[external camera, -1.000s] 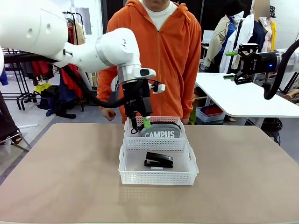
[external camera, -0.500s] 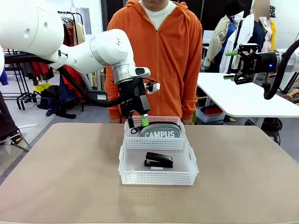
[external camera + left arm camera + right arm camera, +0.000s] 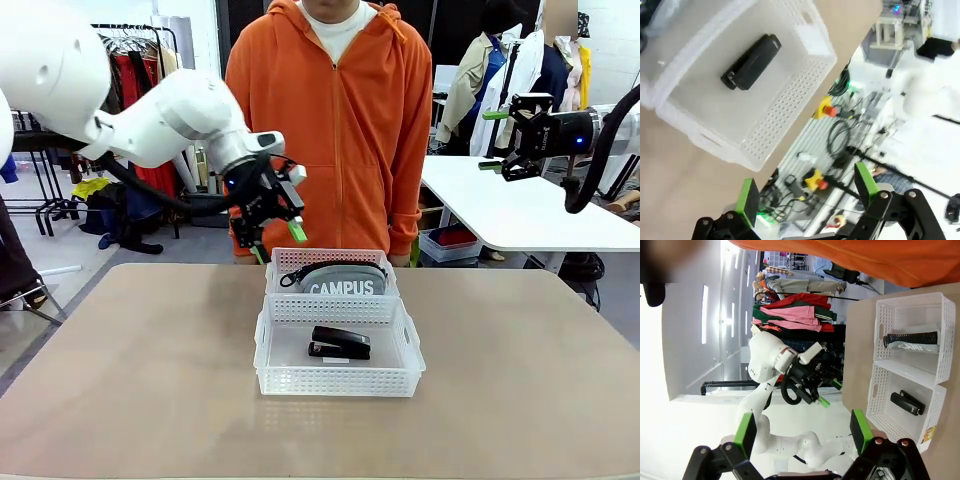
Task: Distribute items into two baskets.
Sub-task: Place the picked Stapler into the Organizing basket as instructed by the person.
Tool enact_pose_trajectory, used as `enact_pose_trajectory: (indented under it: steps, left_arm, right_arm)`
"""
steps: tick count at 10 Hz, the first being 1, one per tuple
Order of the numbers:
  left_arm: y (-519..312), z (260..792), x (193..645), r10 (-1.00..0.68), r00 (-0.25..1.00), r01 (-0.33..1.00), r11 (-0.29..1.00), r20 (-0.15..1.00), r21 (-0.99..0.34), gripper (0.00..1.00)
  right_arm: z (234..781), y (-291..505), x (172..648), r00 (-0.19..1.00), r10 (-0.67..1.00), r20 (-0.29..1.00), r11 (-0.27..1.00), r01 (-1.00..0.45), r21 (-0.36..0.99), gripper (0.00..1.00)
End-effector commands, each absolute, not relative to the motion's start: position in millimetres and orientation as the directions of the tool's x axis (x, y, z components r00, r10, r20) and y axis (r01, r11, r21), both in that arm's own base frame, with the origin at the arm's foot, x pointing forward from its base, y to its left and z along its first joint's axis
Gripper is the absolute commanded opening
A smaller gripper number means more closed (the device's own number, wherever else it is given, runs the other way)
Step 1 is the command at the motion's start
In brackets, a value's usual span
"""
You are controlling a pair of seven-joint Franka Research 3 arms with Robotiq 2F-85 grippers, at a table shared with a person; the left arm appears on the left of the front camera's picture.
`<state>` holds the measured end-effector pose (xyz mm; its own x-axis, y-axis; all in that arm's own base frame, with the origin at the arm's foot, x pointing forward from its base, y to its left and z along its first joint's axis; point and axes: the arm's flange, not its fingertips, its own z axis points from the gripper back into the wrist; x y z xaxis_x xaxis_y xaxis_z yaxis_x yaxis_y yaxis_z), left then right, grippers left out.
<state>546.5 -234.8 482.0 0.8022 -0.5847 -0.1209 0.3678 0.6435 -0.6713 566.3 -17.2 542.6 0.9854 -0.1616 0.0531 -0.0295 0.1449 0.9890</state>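
Grey zip pouch with white "CAMPUS" lettering [image 3: 343, 281] sits in the far translucent white lattice basket [image 3: 283, 260], small black stapler [image 3: 339, 343] in the near basket [image 3: 337, 380]. Left gripper [image 3: 274, 243] hangs empty, jaws wide, up-left of the pouch. Right gripper [image 3: 491, 140] is spread wide too, well off right.

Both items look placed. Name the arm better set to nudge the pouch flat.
Left. Its open gripper hovers just above and left of the pouch in the far basket; the right gripper hangs open, off to the side.
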Motion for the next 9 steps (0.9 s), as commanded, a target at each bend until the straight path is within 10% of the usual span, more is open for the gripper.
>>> enact_pose_trajectory:
  steps: [1, 9]
  left_arm:
    - [-209.8, 496.0, 548.4, -0.470, 0.871, 0.222, 0.630, -0.139, -0.744, 1.00]
    - [-57.4, 518.0, 554.4, -0.036, 0.999, 0.010, 0.182, 0.004, -0.983, 1.00]
  right_arm:
    - [545.3, -16.7, 566.0, 0.985, -0.163, 0.058, 0.140, -0.035, 0.990, 1.00]
    - [545.3, -16.7, 566.0, 0.985, -0.163, 0.058, 0.140, -0.035, 0.990, 1.00]
